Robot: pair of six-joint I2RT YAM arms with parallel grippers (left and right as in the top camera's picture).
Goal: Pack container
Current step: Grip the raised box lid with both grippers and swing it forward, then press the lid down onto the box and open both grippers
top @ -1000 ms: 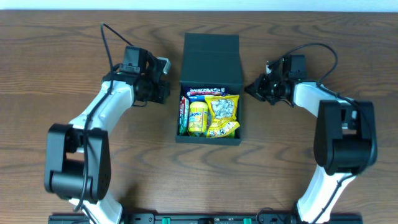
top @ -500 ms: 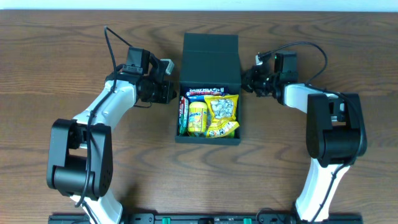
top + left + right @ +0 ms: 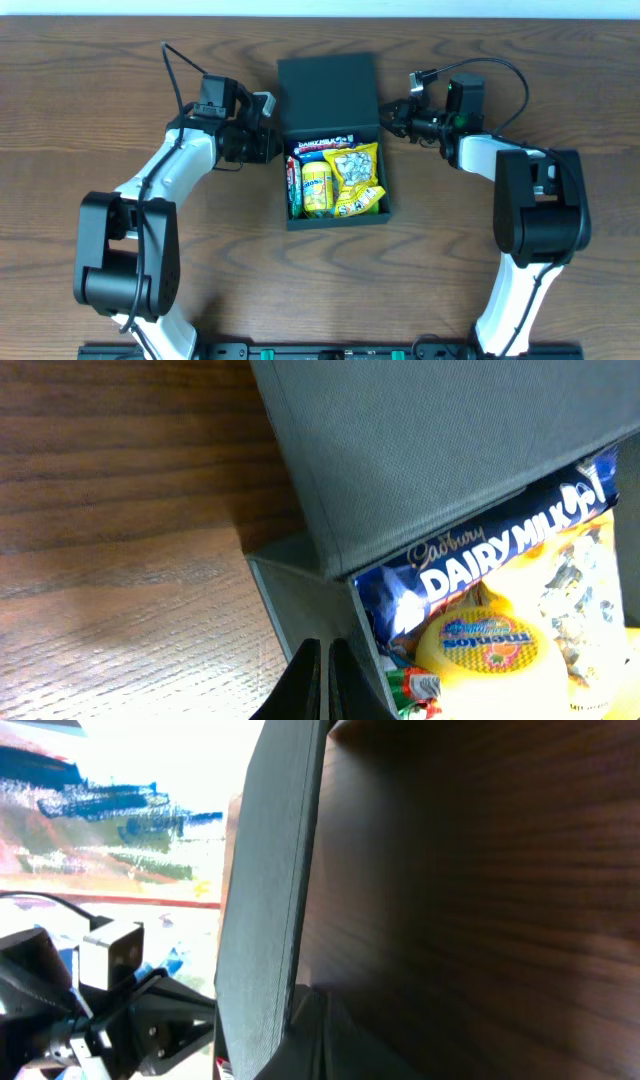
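1. Wooden table (image 3: pixel 100 80) holds the container (image 3: pixel 338 220) at its middle, between both arms.
2. Its lid (image 3: pixel 328 95) stands tilted over the far end, and snacks (image 3: pixel 355 170) fill the open part.
3. Left gripper (image 3: pixel 272 148) sits against the container's left wall. Its fingers (image 3: pixel 312 680) are almost pressed together, and whether they pinch the wall is unclear.
4. Right gripper (image 3: pixel 388 118) touches the lid's right edge. How far it is open cannot be told.

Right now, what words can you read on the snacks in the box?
"Cadbury DAIRY MILK": on the blue chocolate wrapper, lying in the container.
Yellow round pack: it has a blue label, and it reads "mentos".
Yellow bag: the print is too small to read.
Red and green stick pack: too small to read.
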